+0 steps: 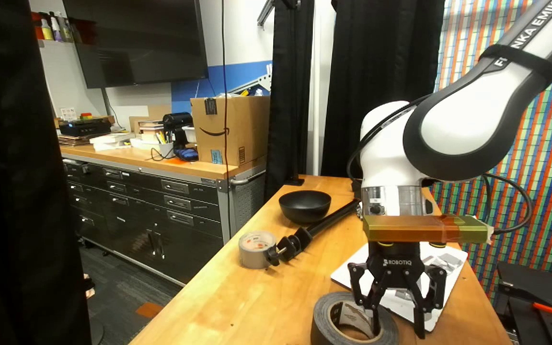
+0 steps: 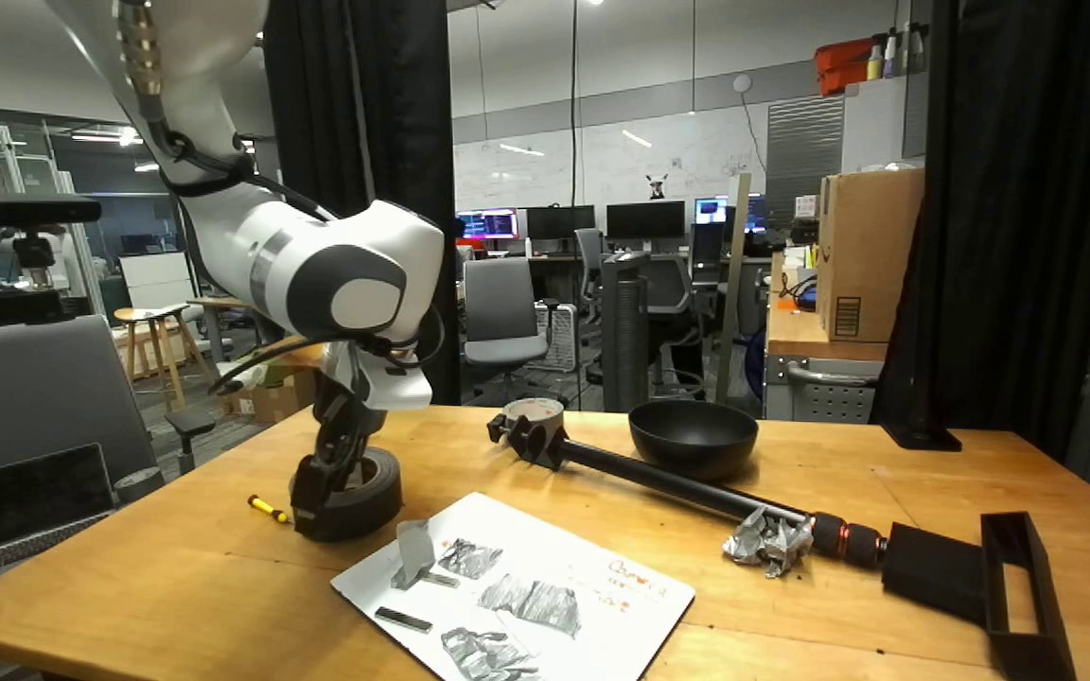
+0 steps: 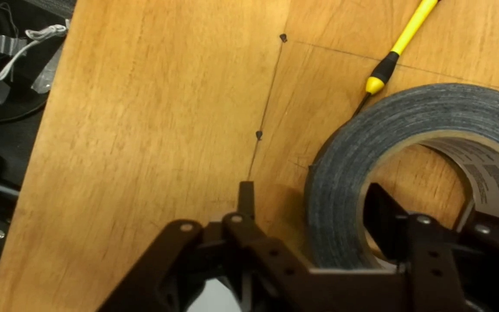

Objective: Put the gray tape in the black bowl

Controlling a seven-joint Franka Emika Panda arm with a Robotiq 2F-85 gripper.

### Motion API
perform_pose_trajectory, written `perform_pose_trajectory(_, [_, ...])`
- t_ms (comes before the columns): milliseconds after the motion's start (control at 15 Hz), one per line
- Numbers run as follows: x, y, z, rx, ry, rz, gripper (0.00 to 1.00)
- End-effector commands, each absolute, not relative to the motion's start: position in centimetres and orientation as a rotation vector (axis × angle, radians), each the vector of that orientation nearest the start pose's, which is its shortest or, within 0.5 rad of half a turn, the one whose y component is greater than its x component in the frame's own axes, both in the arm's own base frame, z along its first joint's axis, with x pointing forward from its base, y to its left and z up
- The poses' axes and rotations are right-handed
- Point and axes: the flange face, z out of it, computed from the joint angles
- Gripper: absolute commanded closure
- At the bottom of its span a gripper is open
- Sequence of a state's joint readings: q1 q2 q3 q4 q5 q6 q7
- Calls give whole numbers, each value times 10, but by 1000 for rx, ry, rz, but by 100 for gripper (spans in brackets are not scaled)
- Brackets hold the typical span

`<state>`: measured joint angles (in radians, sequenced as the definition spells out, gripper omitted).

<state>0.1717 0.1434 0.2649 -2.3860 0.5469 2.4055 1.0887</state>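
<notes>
Wrist view: jaws apart, astride the round, finely layered wall of gray tape [image 3: 336, 186]

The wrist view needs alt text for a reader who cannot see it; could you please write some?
An open pincer straddles the wall of the gray tape, one jaw in its centre hole, the other outside. The tape, cut off by the picture's right edge, lies on a wooden table, with a yellow-and-black screwdriver pointing toward it.

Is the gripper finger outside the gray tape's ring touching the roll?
Apart: the wrist view shows a strip of bare tabletop between the outer finger and the gray tape.
</notes>
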Motion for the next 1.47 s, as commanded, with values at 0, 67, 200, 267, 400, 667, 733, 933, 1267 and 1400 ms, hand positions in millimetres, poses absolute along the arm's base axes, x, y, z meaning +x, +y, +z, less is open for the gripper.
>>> perform_pose_trajectory(0, [449, 217, 255, -2483, 1469, 497, 65])
perform_pose_trajectory(67, [450, 217, 255, -2484, 1466, 495, 73])
perform_pose_trajectory(200, [450, 218, 256, -2486, 1459, 493, 87])
perform_pose_trajectory(267, [450, 219, 256, -2487, 1457, 493, 89])
perform_pose_trajectory(400, [450, 217, 255, -2488, 1456, 493, 84])
perform_pose_trajectory(667, [450, 214, 260, -2494, 1442, 495, 84])
perform_pose_trajectory(733, [450, 211, 267, -2510, 1410, 516, 84])
perform_pose_trajectory(933, [448, 196, 294, -2552, 1324, 553, 84])
perform_pose_trajectory(1267, [450, 152, 365, -2591, 1297, 528, 84])
perform_pose_trajectory(1400, [453, 134, 400, -2605, 1301, 495, 84])
